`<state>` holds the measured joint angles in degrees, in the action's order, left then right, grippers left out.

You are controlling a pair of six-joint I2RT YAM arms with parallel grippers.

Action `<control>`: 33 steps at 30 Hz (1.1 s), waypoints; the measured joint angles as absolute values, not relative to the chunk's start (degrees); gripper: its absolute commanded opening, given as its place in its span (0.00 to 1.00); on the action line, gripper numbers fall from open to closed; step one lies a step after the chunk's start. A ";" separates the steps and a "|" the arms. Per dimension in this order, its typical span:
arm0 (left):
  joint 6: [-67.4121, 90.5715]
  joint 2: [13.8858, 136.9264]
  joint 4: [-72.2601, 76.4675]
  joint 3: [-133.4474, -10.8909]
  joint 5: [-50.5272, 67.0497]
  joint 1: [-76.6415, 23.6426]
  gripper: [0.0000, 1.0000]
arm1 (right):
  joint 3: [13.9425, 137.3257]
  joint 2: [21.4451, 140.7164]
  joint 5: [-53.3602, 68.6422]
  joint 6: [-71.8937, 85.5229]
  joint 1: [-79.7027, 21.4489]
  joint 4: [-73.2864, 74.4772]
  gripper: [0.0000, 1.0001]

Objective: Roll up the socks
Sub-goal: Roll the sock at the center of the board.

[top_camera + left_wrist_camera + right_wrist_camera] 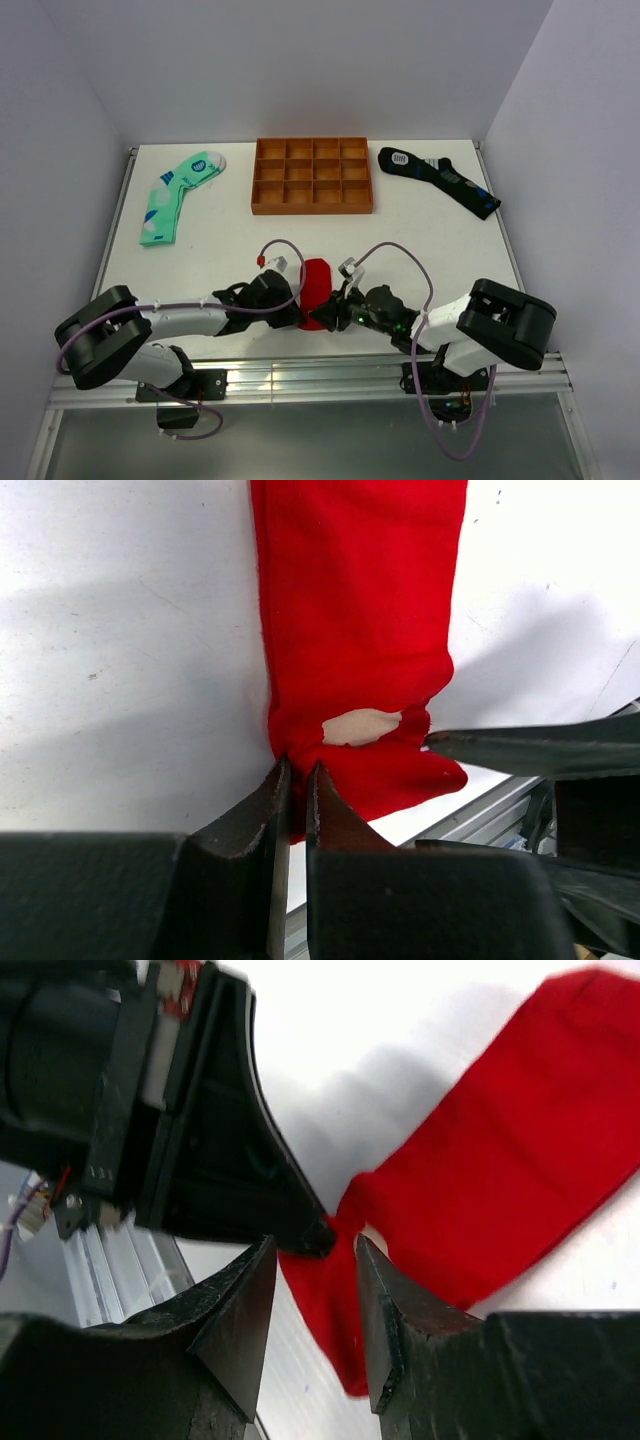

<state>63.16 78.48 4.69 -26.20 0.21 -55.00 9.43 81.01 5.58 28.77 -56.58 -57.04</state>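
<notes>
A red sock (317, 285) lies flat near the table's front edge, between both grippers. My left gripper (296, 305) is shut on the sock's near-left edge; in the left wrist view its jaws (298, 780) pinch the red sock (360, 620) just below a pale patch (360, 725). My right gripper (337, 308) is open, and its jaws (315, 1260) straddle the near end of the red sock (500, 1190), close against the left gripper's fingertip (310, 1235). A right fingertip (470, 745) shows in the left wrist view, touching the sock's right edge.
A mint green patterned sock (180, 195) lies at the far left. A dark sock with blue marks (440, 180) lies at the far right. A wooden compartment tray (312, 176) stands at the back centre. The metal rail of the table's front edge (300, 375) runs just in front of the grippers.
</notes>
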 measured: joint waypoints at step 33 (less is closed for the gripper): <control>61.19 78.65 2.59 -27.20 4.16 -52.45 0.04 | 6.26 87.15 0.38 37.41 -61.34 -58.98 0.06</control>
<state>61.19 78.65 2.59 -27.20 4.16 -52.45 6.26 87.15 0.38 37.41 -61.34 -58.98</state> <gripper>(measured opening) 0.111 0.210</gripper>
